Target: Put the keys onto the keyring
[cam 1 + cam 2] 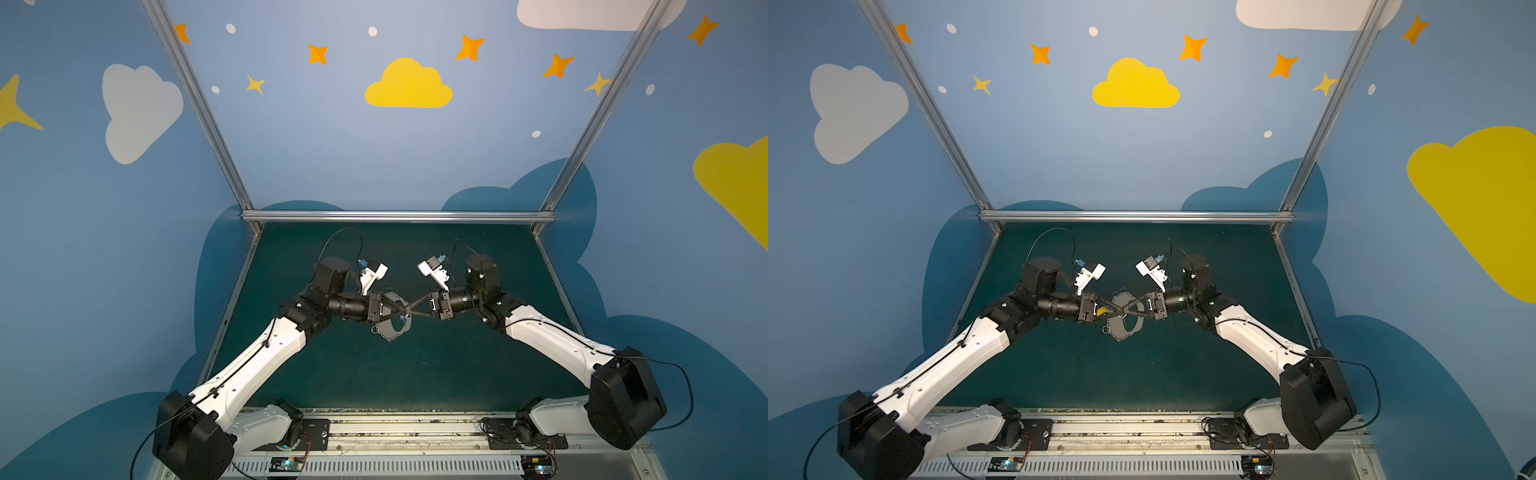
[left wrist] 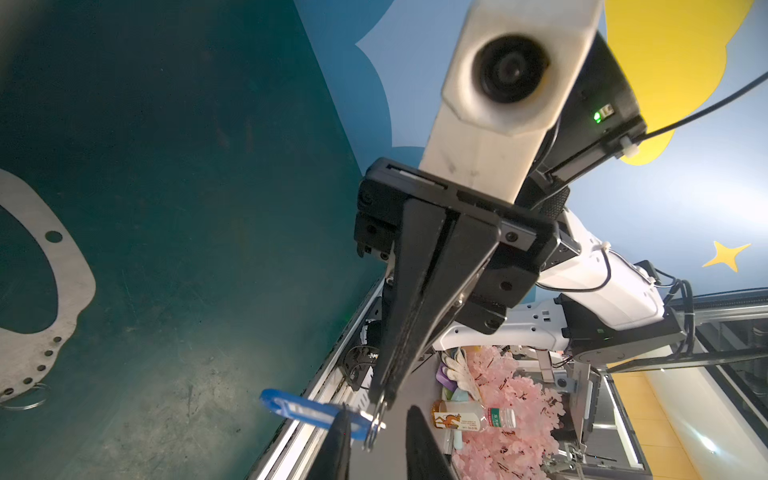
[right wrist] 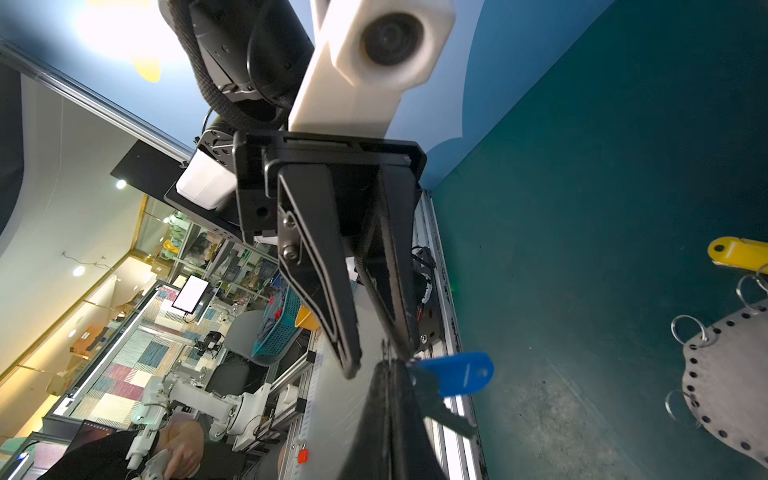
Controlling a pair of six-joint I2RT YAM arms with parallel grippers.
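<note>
Keyring [image 3: 731, 374] lies flat on the green table [image 1: 374, 374], near the table's centre in both top views. Split rings [image 3: 688, 328] hang from the small holes along the plate's edge.

Arm positions: the left arm reaches in from 8 o'clock and the right arm from 4 o'clock. Their fingers cross above the plate.

Right gripper [image 2: 382, 397]:
- Fingers are pressed together.
- They pinch the blue-tagged key [image 3: 457, 374] at the ring end of its tag.
- Tag and key are clear of the table, above the plate; in a top view the tag shows over the plate's 3 o'clock side.
- In the right wrist view the key blade shows beside the tag, pointing away from the grip.

Left gripper [image 3: 380, 362]:
- Fingers stand apart, with a visible gap between the tips.
- The small ring at the end of the blue tag lies within that gap.
- One fingertip [image 2: 340, 428] is at the blue tag; contact cannot be confirmed.

Yellow-tagged key [image 1: 1100, 310]:
- It rests on the table just beside the plate, at the plate's 9 o'clock in a top view.
- In the right wrist view its tag lies next to a split ring. Whether it is threaded on that ring cannot be told.
</note>
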